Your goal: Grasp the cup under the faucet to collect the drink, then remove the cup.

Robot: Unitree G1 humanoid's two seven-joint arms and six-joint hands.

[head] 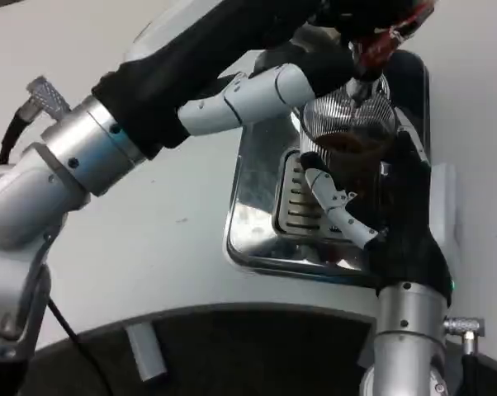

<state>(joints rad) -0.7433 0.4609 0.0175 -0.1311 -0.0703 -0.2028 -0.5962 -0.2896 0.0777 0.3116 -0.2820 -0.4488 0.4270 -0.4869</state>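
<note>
I see the cup (347, 136) — clear, ribbed, dark drink inside — under the faucet (366, 82), above the shiny drip tray (257, 206) on the white surface (166, 223). My right hand (372, 206) grips the cup; my left hand (306, 78) reaches above it — whether it holds anything, I cannot tell.

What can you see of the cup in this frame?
The cup is clear and ribbed, glass or plastic by its look, standing upright over the slotted grille of the shiny metal drip tray, right under the faucet. A dark drink sits in it, partly filling it. The right hand wraps around it from the front, white fingers against its wall. The left hand reaches in beside its rim; whether that one touches the cup I cannot tell.
</note>
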